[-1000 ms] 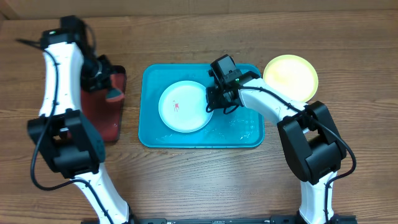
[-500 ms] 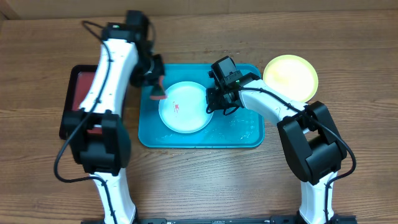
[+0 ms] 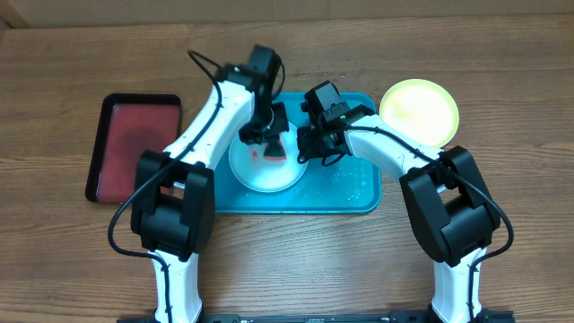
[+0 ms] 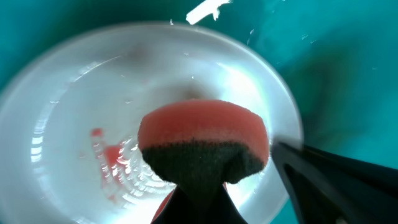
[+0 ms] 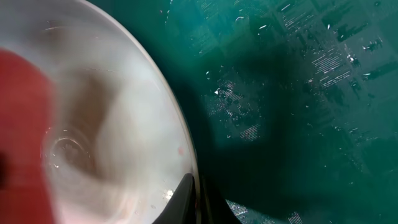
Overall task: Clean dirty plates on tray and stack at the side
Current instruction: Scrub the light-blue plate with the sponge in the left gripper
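A white plate (image 3: pixel 260 175) with red smears (image 4: pixel 106 155) lies in the teal tray (image 3: pixel 341 184). My left gripper (image 3: pixel 269 142) is shut on a red sponge (image 4: pixel 204 143) with a dark scrub face. It holds the sponge just over the plate's middle, right of the smears. My right gripper (image 3: pixel 303 148) is shut on the plate's right rim (image 5: pixel 189 168), one finger inside and one outside. A yellow-green plate (image 3: pixel 419 110) rests on the table right of the tray. The sponge shows as a red blur (image 5: pixel 18 124) in the right wrist view.
A dark red tray (image 3: pixel 134 146) lies on the wooden table at the left. Water droplets cover the teal tray's floor (image 5: pixel 298 93) right of the plate. Both arms cross above the teal tray's upper half.
My left arm has swung right from the dark red tray to above the white plate, carrying the sponge. The right gripper has stayed on the plate's rim.
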Controlling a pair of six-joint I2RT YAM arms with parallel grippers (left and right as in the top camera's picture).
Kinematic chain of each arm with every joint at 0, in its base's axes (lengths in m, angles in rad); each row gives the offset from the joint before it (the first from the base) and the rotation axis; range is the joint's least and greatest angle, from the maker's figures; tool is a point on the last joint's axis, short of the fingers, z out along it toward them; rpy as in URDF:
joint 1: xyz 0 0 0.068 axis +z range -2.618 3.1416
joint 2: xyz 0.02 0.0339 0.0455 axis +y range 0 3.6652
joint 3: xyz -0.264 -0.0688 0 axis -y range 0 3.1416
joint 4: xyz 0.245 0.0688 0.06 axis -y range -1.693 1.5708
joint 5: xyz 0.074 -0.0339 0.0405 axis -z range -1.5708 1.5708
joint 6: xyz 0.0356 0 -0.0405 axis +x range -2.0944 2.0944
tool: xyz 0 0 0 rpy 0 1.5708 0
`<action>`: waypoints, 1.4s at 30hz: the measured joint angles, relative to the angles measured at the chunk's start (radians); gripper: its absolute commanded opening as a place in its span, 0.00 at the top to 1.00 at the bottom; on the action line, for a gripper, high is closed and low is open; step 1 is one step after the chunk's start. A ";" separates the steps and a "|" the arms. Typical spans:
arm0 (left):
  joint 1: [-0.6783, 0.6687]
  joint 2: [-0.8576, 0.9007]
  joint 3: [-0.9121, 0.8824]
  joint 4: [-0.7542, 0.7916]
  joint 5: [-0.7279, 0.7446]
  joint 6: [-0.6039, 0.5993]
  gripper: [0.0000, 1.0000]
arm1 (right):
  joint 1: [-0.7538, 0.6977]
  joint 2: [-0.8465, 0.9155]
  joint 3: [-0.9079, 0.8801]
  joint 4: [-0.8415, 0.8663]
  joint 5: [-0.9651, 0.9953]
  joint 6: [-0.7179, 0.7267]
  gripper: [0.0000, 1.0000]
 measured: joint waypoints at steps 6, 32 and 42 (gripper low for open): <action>-0.020 0.000 -0.124 0.092 -0.008 -0.039 0.96 | 0.000 0.000 0.000 0.000 0.000 0.000 0.96; 0.003 0.000 -0.093 0.166 -0.171 0.053 0.96 | 0.000 0.000 0.000 0.002 0.000 0.000 0.96; -0.018 0.000 -0.127 0.171 -0.074 -0.055 0.95 | 0.000 0.000 0.000 0.003 0.001 0.000 0.96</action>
